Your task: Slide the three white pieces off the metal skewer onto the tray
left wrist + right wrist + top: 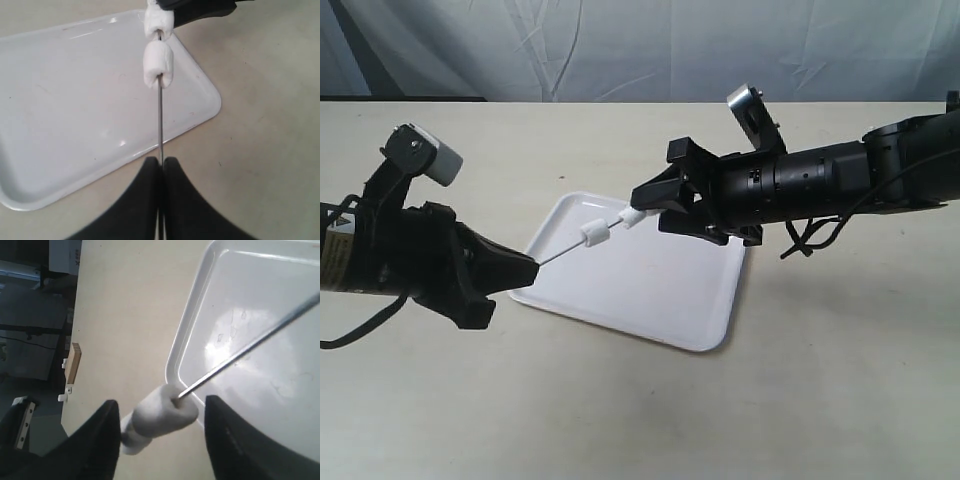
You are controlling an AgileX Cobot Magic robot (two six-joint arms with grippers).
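Three visible pieces (595,233), one skewer (560,251), one tray (650,290)

No legible text anywhere. Yellowish label (336,262) on the left arm (415,262) carries print, too small to read. White box (65,251) beyond the tabletop (125,315) edge has a dark marking, too blurred to read.

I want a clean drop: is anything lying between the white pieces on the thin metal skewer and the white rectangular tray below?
Nothing visible does. The white marshmallow-like pieces in view sit on the thin metal skewer above a bare part of the glossy white tray. The right gripper has a finger on either side of the end piece.
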